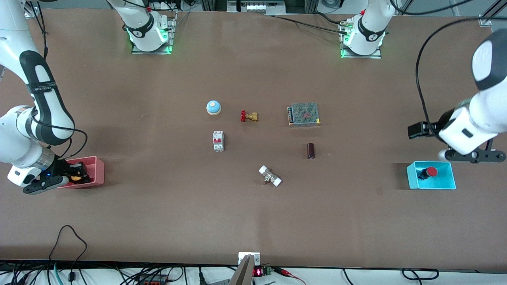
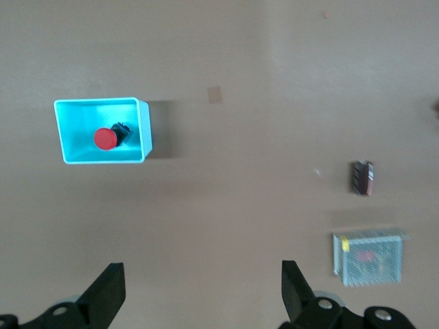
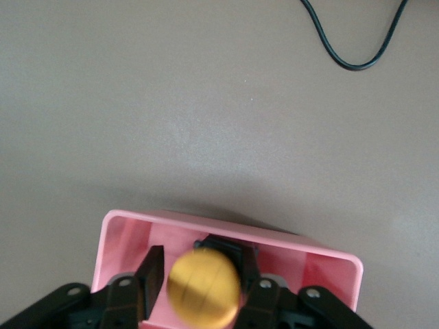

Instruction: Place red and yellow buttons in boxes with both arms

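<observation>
The red button lies in the cyan blue box at the left arm's end of the table; both show in the left wrist view, the button inside the box. My left gripper is open and empty, up over the table beside that box. My right gripper is down inside the pink-red box at the right arm's end. The yellow button sits between its parted fingers, with a gap beside the cap. It also shows in the front view.
In the table's middle stand a pale blue dome, a brass valve, a white breaker, a mesh power supply, a dark cylinder and a white-capped fitting. A black cable lies near the pink-red box.
</observation>
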Robot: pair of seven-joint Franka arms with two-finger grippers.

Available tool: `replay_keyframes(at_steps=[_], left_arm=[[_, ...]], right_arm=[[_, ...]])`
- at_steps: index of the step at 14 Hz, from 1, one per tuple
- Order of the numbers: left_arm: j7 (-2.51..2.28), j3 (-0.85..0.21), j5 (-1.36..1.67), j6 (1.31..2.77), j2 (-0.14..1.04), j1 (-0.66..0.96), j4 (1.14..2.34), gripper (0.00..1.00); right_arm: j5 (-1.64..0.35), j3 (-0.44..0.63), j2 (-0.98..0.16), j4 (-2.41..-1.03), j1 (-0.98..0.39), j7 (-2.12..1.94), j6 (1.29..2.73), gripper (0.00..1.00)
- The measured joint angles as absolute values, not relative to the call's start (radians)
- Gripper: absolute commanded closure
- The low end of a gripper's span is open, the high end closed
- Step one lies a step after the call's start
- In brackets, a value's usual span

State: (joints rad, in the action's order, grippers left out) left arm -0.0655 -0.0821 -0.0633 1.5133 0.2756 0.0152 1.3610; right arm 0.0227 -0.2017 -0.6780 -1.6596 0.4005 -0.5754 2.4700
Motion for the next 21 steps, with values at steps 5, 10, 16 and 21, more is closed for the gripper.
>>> replay_keyframes(at_steps=[5, 10, 16, 21], left_arm=[[-0.052, -0.103, -0.063, 1.692, 0.091, 0.010, 1.625, 0.00], [0.161, -0.097, -0.060, 1.654, 0.017, -0.045, 1.716, 0.00], [0.177, -0.098, -0.053, 1.645, 0.071, -0.058, 1.592, 0.00], [0.174, -0.099, -0.053, 1.638, 0.088, -0.058, 1.547, 0.00]], right_arm=[[0.023, -0.202, -0.678, -1.671, 0.401, -0.576, 2.485, 0.27], [0.023, -0.197, -0.678, -1.672, 0.402, -0.609, 2.487, 0.07], [0.023, -0.181, -0.648, -1.665, 0.403, -0.638, 2.458, 0.00], [0.014, -0.191, -0.391, -1.646, 0.334, -0.477, 2.078, 0.00]])
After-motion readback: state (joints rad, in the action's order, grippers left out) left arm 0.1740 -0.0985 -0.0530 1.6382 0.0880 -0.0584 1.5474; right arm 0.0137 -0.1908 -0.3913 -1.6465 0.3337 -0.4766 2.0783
